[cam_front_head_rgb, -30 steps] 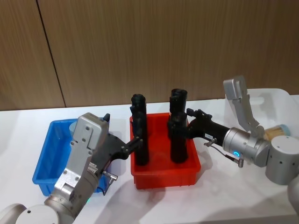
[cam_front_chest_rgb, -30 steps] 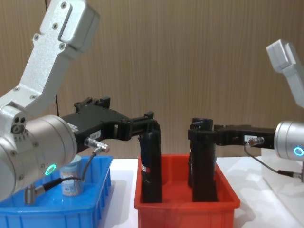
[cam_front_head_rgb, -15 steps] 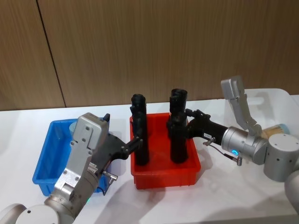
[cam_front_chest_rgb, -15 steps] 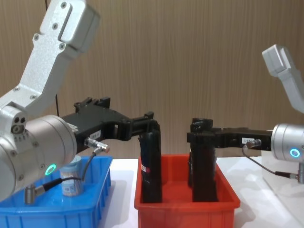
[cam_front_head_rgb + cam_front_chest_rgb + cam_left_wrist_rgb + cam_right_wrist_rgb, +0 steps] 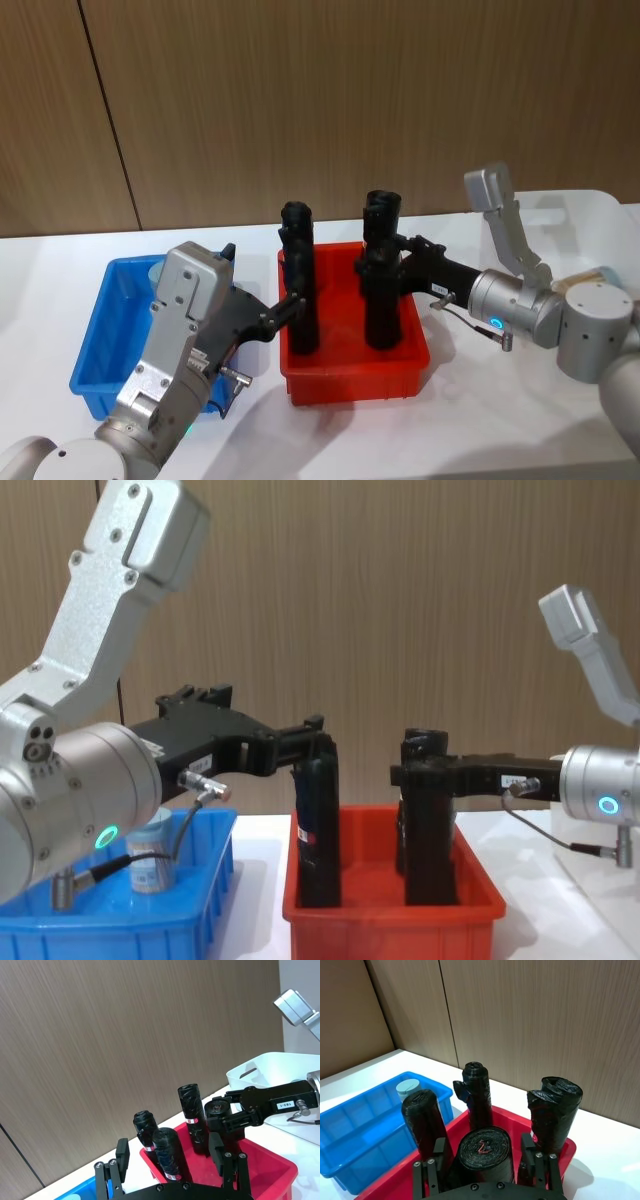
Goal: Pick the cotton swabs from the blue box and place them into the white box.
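Note:
One cotton swabs jar (image 5: 150, 865) with a pale blue lid (image 5: 411, 1090) stands in the blue box (image 5: 100, 330), behind my left arm. My left gripper (image 5: 290, 303) is past the box, over the red bin. It is open, with a black roll (image 5: 167, 1157) between its fingers (image 5: 122, 1152). The right gripper (image 5: 390, 262) reaches in from the right, open around the top of the front-right black roll (image 5: 485, 1152). The white box (image 5: 590, 210) sits at the far right behind the right arm, with tan swab ends (image 5: 603, 272) showing inside.
The red bin (image 5: 350, 378) stands between the two boxes with several tall black rolls upright in it. Both arms stretch across its sides. A wooden wall runs along the back, and bare white table lies in front.
The right gripper has slid left until its fingers stand around the front-right roll. The left arm and the jar have not moved.

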You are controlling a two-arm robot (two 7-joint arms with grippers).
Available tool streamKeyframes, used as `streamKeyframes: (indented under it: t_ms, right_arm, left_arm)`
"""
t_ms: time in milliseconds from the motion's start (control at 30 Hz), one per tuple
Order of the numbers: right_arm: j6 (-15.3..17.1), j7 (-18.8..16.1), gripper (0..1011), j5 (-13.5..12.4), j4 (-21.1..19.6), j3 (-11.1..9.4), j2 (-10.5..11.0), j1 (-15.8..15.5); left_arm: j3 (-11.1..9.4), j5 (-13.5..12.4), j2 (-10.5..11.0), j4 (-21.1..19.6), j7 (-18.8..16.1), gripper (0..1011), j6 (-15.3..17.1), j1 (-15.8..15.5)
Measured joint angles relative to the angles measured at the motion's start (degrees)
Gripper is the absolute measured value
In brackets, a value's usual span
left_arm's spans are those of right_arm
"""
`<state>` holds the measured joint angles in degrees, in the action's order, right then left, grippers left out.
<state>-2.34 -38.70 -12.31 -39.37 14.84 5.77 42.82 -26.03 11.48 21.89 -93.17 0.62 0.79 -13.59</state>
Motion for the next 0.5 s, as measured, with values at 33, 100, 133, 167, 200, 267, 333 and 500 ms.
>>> streamKeyframes:
  t_ms: [33, 100, 133, 167, 200, 267, 333, 500]
  right_arm:
    - [0.0, 0.0, 952, 0.0, 0.0, 0.0, 0.0, 0.0]
    - [-0.55, 0.0, 893, 0.03, 1.21, 0.14, -0.2, 0.61]
    - [-0.9, 0.0, 862, 0.05, 2.03, 0.21, -0.35, 1.04]
    - [-1.08, 0.0, 862, 0.06, 2.37, 0.24, -0.43, 1.23]
    - [-1.23, 0.01, 810, 0.07, 2.71, 0.27, -0.49, 1.41]
    - [-1.78, 0.02, 759, 0.08, 3.79, 0.39, -0.67, 1.95]
    - [-2.22, 0.07, 677, 0.09, 4.61, 0.44, -0.84, 2.37]
    - [-2.92, 0.32, 550, 0.06, 5.57, 0.52, -1.0, 2.9]
  left_arm:
    - [0.0, 0.0, 0.0, 0.0, 0.0, 1003, 0.0, 0.0]
    - [0.0, 0.0, 0.0, 0.0, 0.0, 1003, 0.0, 0.0]
    - [0.0, 0.0, 0.0, 0.0, 0.0, 1003, 0.0, 0.0]
    - [0.0, 0.0, 0.0, 0.0, 0.0, 1003, 0.0, 0.0]
    - [0.0, 0.0, 0.0, 0.0, 0.0, 1003, 0.0, 0.0]
    - [0.0, 0.0, 0.0, 0.0, 0.0, 1003, 0.0, 0.0]
    - [0.0, 0.0, 0.0, 0.0, 0.0, 1003, 0.0, 0.0]
    - [0.0, 0.0, 0.0, 0.0, 0.0, 1003, 0.0, 0.0]
